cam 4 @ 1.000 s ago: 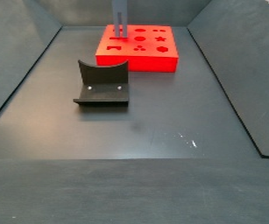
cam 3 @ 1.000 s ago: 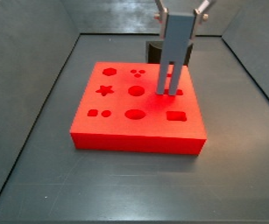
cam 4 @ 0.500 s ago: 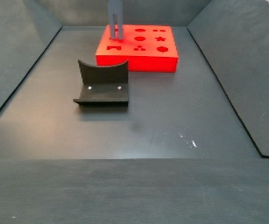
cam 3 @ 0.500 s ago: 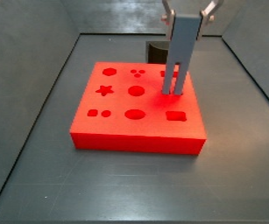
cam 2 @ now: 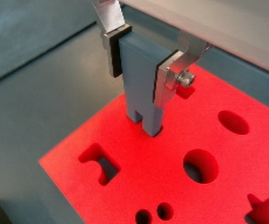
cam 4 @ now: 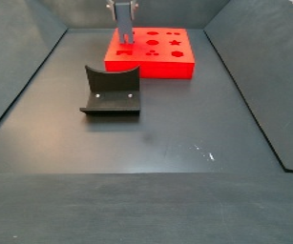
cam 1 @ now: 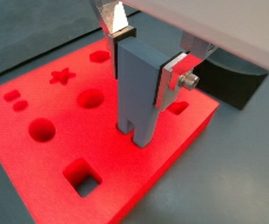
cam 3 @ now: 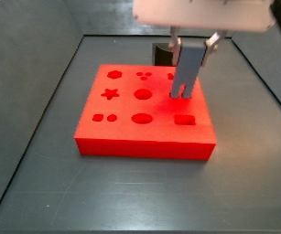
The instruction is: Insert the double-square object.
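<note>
The double-square object (cam 1: 140, 83) is a tall grey-blue bar with two prongs at its lower end. It stands upright on the red block (cam 1: 49, 109), with its prongs at a hole near the block's edge. How deep they sit cannot be told. My gripper (cam 1: 146, 52) is shut on the bar's upper part, a pad on each side. The same grip shows in a wrist view, gripper (cam 2: 144, 57) on bar (cam 2: 146, 96). The bar shows in both side views (cam 3: 184, 73) (cam 4: 123, 30), over the block (cam 3: 118, 123) (cam 4: 175, 62).
The block has star, round and square holes, among them a square hole (cam 3: 186, 120) next to the bar. The dark fixture (cam 4: 111, 92) stands on the floor in front of the block in a side view, and behind it (cam 3: 162, 52) in another. Grey walls enclose the floor.
The gripper has come down over the block, and its body now shows at the top of a side view. The bar's lower end stays at the same spot on the block.
</note>
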Controlling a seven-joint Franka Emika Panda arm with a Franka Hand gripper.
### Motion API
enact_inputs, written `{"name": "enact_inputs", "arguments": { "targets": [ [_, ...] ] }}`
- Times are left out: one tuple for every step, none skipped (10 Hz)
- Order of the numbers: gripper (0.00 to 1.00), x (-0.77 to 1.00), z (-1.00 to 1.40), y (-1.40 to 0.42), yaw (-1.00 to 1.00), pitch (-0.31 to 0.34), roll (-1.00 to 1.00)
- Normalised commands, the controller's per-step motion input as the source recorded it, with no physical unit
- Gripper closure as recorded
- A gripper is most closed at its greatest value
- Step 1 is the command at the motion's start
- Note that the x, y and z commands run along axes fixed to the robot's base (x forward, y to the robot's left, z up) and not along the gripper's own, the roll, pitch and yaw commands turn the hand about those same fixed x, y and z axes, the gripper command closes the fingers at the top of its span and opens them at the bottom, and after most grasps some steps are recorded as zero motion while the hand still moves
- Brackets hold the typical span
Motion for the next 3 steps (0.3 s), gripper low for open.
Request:
{"name": "enact_inputs", "arguments": {
  "targets": [
    [1.00, 0.00, -0.07, 0.00, 0.06, -0.011, 0.00],
    [1.00, -0.02, 0.00, 0.00, 0.00, -0.067, 0.00],
    [1.00, 0.00, 0.00, 0.00, 0.00, 0.000, 0.00]
  ]
}}
